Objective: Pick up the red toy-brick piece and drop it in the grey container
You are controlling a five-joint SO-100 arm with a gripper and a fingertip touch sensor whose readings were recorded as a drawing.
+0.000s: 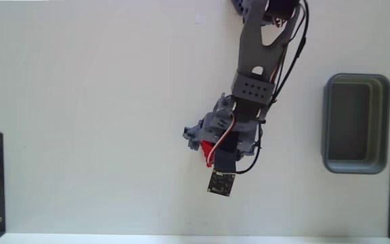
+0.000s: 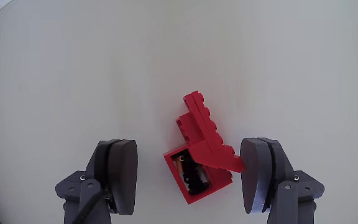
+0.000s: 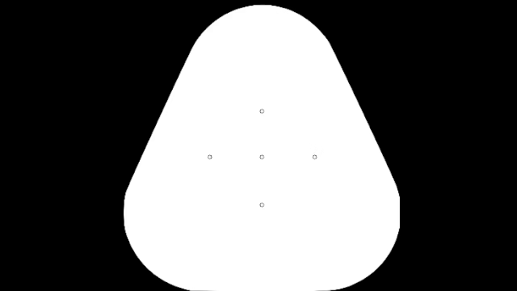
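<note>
under the arm in fixed view: red toy-brick piece (image 1: 207,150) mostly hidden | tool (image 2: 191,174) spread wide, straddling it, gripping nothing

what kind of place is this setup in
Likely a hobby or lab robot test bench: a plain white table, a 3D-printed-looking arm with its hand over a red toy-brick piece, and a grey container.

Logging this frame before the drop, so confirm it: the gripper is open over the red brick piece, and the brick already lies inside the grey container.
Wrong on the last part. The red brick piece lies on the white table between the open gripper fingers, as the wrist view shows. The grey container sits apart at the right of the fixed view.
</note>
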